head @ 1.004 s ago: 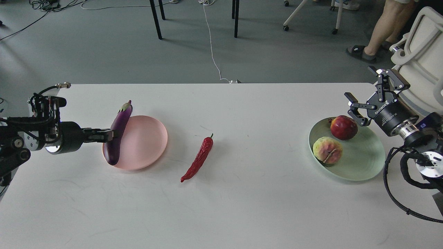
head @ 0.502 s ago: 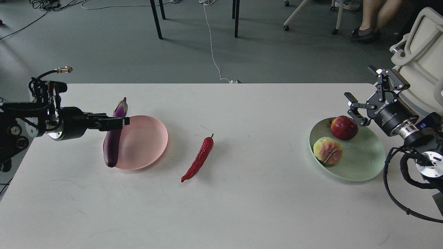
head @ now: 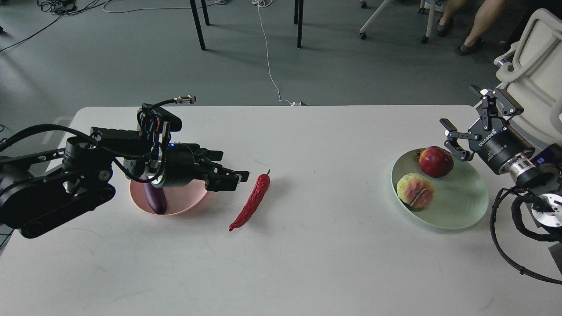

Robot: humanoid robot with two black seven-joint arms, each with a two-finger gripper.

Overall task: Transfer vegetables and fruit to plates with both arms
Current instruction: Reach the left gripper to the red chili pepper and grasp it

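The left claw [head: 230, 180], fingers apart and empty, hovers just left of the red chili pepper [head: 251, 202]; the eggplant [head: 156, 200] lies on the pink plate [head: 184, 202] beneath its wrist.

Both arms are black with silver joints and looped black cables; the right gripper [head: 469, 127] bears white, barely legible lettering.

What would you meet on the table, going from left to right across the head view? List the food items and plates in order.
eggplant on the pink plate → red chili pepper → peach and pomegranate, both on the green plate.
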